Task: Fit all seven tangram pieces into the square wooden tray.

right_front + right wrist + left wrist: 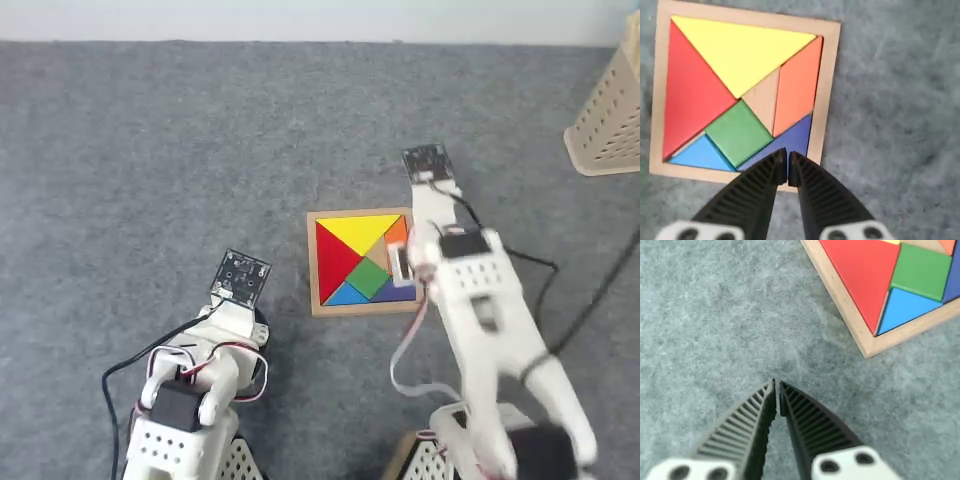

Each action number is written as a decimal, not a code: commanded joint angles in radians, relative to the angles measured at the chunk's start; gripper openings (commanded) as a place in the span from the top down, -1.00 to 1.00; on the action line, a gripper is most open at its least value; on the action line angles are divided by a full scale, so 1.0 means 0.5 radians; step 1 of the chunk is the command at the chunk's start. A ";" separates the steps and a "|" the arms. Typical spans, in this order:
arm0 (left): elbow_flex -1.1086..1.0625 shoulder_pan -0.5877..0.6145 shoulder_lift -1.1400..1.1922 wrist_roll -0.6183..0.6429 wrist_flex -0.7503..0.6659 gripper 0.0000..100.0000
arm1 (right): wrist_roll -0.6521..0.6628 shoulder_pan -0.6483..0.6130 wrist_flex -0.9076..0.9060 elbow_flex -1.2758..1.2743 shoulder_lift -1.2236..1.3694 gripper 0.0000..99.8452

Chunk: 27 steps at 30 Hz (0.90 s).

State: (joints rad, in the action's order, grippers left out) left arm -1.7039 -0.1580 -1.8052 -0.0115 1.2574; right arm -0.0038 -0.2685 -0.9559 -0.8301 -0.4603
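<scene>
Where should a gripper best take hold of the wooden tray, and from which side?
Probably the tray's rim beside the right gripper, coming in low from that side to pinch top and bottom: it lies flat on carpet, and pieces fill its inside.

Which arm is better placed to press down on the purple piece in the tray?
Right, probably. The right gripper, shut, hangs at the purple piece by the tray's rim; the left gripper, also shut, is over carpet, off the tray's corner.

Open carpet beyond and left of the wooden tray, right arm overhanging the tray's right edge, beige basket well beyond its right side.
</scene>
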 commanded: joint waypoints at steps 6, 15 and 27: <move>0.038 -0.003 -0.040 0.012 0.012 0.98 | 0.362 0.081 0.066 -0.580 -0.787 0.98; 0.038 -0.003 -0.040 0.012 0.012 0.98 | 0.393 0.443 0.063 -1.013 -1.410 0.98; 0.038 -0.003 -0.040 0.012 0.012 0.98 | 0.393 0.446 0.063 -1.476 -2.039 0.98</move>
State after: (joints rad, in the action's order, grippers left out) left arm -1.7039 -0.1580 -1.8052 -0.0115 1.2574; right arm 0.1757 -0.0568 -0.9406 -1.5558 -1.4024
